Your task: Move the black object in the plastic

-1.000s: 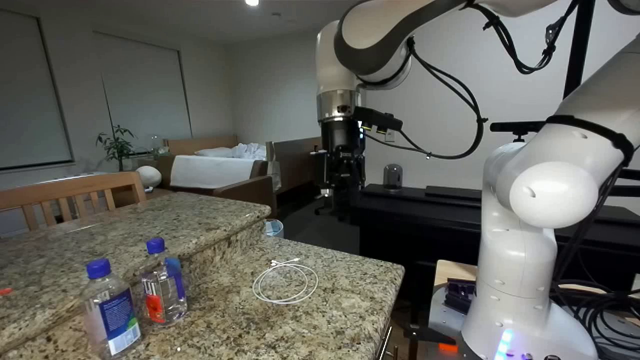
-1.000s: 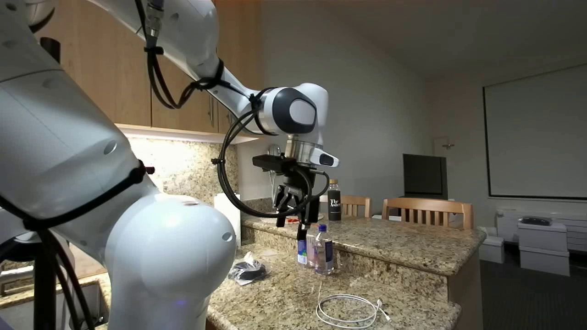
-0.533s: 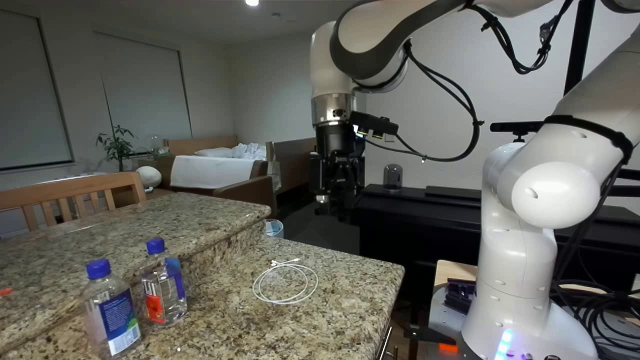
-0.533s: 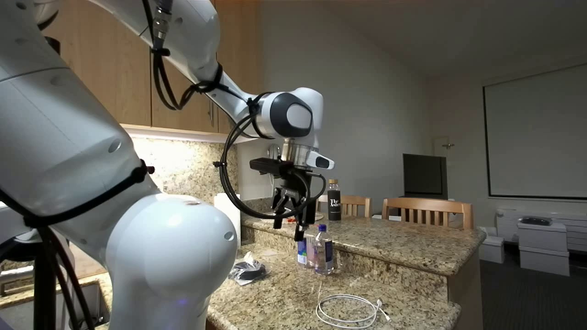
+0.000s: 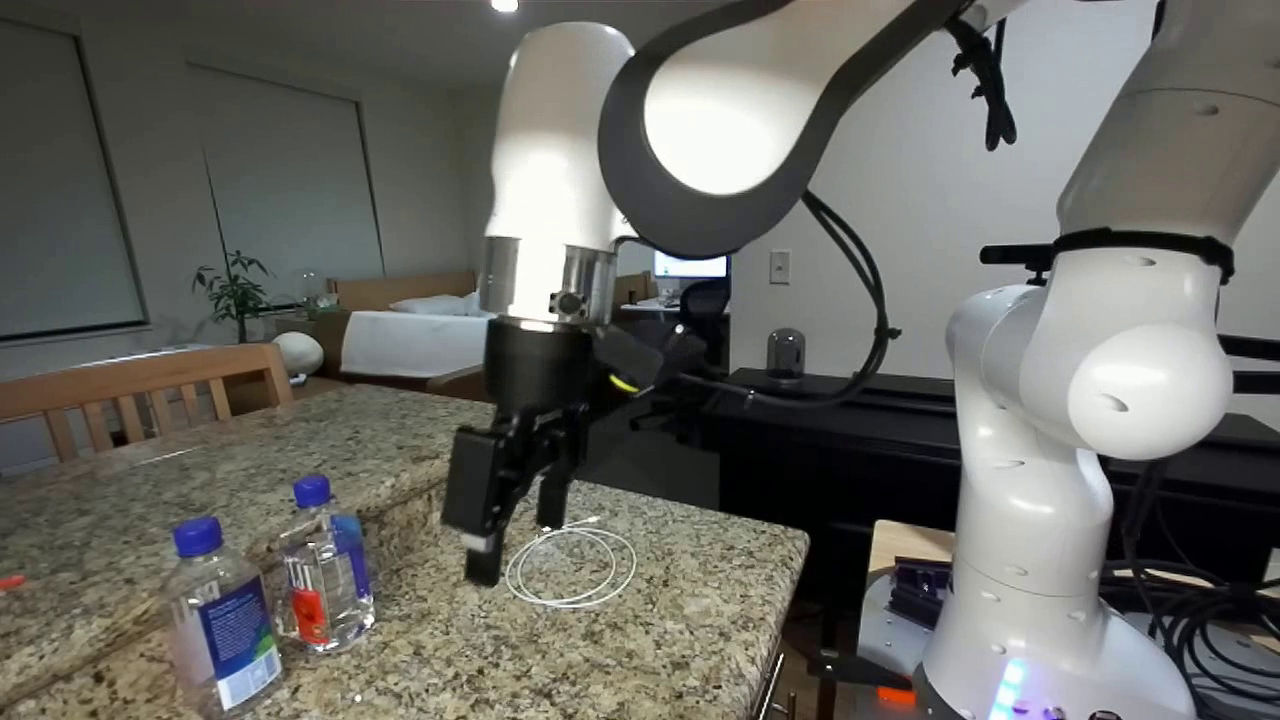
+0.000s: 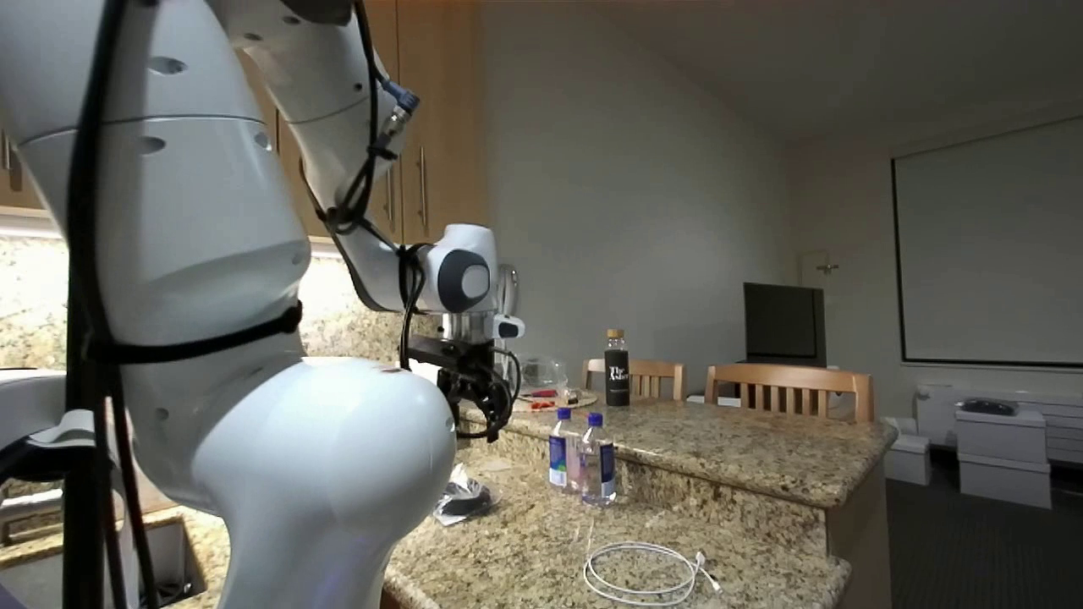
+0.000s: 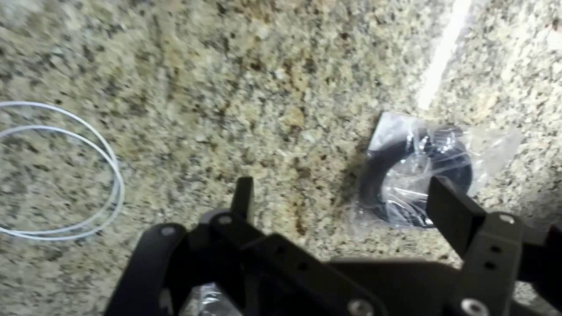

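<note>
The black object (image 7: pixel 373 175) is a dark ring wrapped in clear crinkled plastic (image 7: pixel 496 151), lying on the granite counter at the right of the wrist view. In an exterior view the black object (image 6: pixel 470 502) and the plastic (image 6: pixel 447 514) lie partly behind the arm's white link; they are out of view in the exterior view with the bottles in front. My gripper (image 7: pixel 339 180) is open and empty above the counter. In the wrist view its right finger overlaps the ring's right side, and its left finger is over bare granite. The gripper shows in both exterior views (image 5: pixel 517 545) (image 6: pixel 478 427).
Two blue-capped water bottles (image 5: pixel 230 625) (image 5: pixel 328 575) stand by the raised ledge (image 6: pixel 719 436). A coiled white cable (image 5: pixel 572 603) lies on the counter, also at the wrist view's left (image 7: pixel 119 184). A dark-sleeved bottle (image 6: pixel 617 379) stands on the ledge.
My gripper has moved left and down in both exterior views, closer to the black object in its plastic, mostly within the last half second. The bottles and cable have not moved.
</note>
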Motion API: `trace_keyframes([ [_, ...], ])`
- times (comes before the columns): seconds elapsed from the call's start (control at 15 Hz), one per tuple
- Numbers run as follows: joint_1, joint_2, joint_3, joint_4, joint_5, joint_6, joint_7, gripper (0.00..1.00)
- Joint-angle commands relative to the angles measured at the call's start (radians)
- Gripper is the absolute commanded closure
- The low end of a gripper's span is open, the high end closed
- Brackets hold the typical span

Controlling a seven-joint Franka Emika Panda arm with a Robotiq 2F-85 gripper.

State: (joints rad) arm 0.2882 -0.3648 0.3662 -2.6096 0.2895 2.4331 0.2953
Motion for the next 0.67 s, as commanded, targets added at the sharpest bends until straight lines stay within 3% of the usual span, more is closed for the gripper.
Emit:
trace_keyframes([
  [0.0,-0.006,0.229,0.099,0.164,-0.160,0.055,0.100,0.00],
  [0.07,0.027,0.111,0.048,0.074,-0.085,0.046,0.054,0.00],
  [0.27,0.030,0.223,0.070,0.157,-0.141,0.045,0.088,0.00],
  [0.53,0.058,0.200,0.076,0.155,-0.121,0.055,0.077,0.00],
  [0.6,0.061,0.216,0.094,0.190,-0.198,0.060,0.104,0.00],
])
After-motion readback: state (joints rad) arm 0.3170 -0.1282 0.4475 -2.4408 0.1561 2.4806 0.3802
